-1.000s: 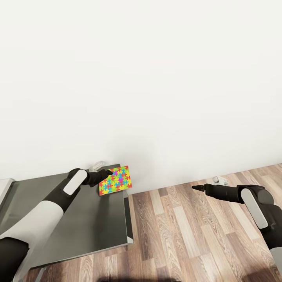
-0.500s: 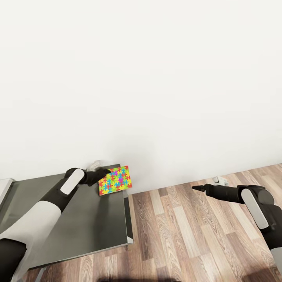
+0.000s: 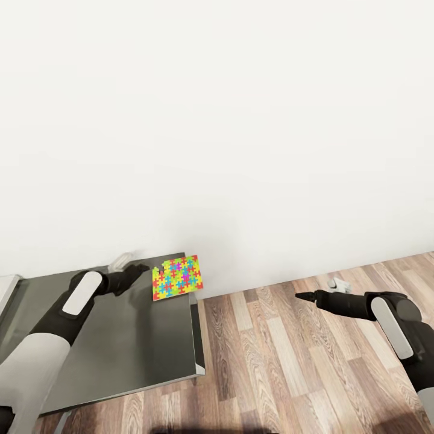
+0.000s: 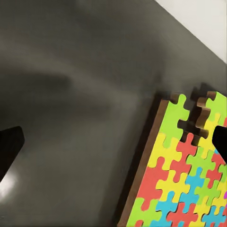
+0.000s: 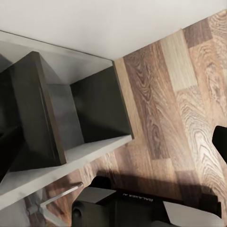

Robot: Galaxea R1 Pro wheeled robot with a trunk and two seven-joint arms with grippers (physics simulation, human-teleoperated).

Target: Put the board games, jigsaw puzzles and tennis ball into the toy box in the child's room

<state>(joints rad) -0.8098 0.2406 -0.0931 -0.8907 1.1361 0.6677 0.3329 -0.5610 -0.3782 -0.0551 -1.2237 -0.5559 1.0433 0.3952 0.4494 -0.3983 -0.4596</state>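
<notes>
The multicoloured jagged-edged jigsaw slab (image 3: 177, 278) lies flat at the far corner of the dark-grey surface (image 3: 138, 337), near the wall; your left claw (image 3: 134, 271) sits just beside it — spread, holding nothing. Bring one finger over the slab's near edge, the other under it, before closing — the slab is thin. Right claw (image 3: 301, 295) hangs over the wood-plank floor (image 3: 289, 367); grip state: cannot tell.

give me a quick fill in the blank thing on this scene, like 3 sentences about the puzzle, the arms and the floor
1. The jigsaw puzzle lies at the far corner of the dark-grey ____.
2. The gripper nearest the puzzle is the ____ gripper.
3. The right gripper hangs over the ____ floor.

Missing words: table; left; wood-plank
</notes>
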